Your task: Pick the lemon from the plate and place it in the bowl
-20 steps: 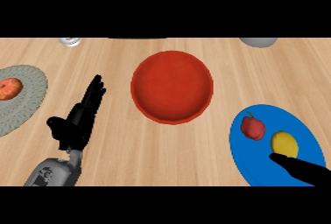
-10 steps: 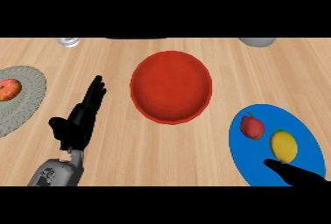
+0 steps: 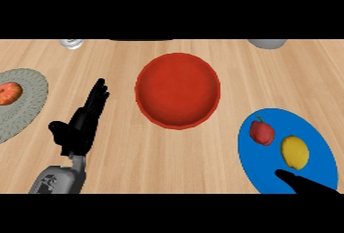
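Observation:
A yellow lemon (image 3: pixel 295 151) lies on the blue plate (image 3: pixel 269 164) at the lower right, beside a red pepper (image 3: pixel 261 132). The empty red bowl (image 3: pixel 178 89) stands in the middle of the counter. My right hand (image 3: pixel 302 183) enters at the bottom right over the plate's near part, its fingers straight, the tip just short of the lemon and not touching it. My left hand (image 3: pixel 82 124) rests open at the left, fingers up, holding nothing.
A grey plate (image 3: pixel 27 107) at the left edge carries an apple (image 3: pixel 8 92). A small metal object (image 3: pixel 71 43) and a grey object (image 3: pixel 267 43) stand at the counter's far edge.
My right hand has moved slightly down on the blue plate, away from the lemon. The left hand, lemon and bowl have stayed in place.

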Robot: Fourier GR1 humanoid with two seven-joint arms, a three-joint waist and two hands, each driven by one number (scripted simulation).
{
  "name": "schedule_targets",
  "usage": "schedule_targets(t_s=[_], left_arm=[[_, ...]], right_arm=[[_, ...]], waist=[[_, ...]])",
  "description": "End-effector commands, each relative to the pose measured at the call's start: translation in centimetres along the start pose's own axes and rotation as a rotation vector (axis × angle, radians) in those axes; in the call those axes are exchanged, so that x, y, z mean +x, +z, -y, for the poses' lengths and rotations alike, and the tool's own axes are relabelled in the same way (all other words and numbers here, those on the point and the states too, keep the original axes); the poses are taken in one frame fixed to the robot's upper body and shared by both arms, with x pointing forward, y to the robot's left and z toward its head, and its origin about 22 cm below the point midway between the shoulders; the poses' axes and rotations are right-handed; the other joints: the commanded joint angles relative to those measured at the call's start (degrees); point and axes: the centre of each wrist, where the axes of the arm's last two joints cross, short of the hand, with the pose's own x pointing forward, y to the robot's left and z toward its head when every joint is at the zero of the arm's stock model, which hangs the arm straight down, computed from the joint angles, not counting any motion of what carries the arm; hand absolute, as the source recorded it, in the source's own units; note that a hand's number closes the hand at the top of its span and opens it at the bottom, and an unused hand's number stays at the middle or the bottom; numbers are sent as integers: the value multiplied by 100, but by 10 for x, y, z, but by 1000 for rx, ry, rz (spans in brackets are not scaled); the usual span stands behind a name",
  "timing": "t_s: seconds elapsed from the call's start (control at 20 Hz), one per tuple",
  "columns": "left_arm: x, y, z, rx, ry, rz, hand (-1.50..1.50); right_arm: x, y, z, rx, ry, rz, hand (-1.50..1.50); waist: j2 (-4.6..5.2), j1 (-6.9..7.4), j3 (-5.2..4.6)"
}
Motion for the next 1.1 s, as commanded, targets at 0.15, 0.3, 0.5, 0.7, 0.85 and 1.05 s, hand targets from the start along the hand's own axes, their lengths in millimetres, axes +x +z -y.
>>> schedule_targets(t_s=[0.15, 0.3, 0.5, 0.7, 0.85, 1.05], left_arm=[[13, 11, 9, 13, 0, 8, 0], [5, 12, -5, 6, -3, 8, 0], [6, -2, 6, 2, 12, 10, 0], [-11, 6, -10, 0, -1, 5, 0], [-9, 9, 6, -2, -2, 1, 0], [0, -9, -9, -11, 16, 17, 0]], right_arm=[[-5, -2, -4, 20, -70, -15, -150], [-41, -5, -23, 8, -92, -36, -150], [-43, -29, -19, 16, -77, -42, -150], [-64, -31, -41, 7, -73, -48, -150], [-65, -27, -45, -13, 9, -66, -150], [-76, -39, -35, -30, 100, -134, -150]], waist=[[-3, 13, 1], [-2, 13, 2], [3, 10, 1], [5, 14, 0], [5, 17, 0], [9, 4, -1]])
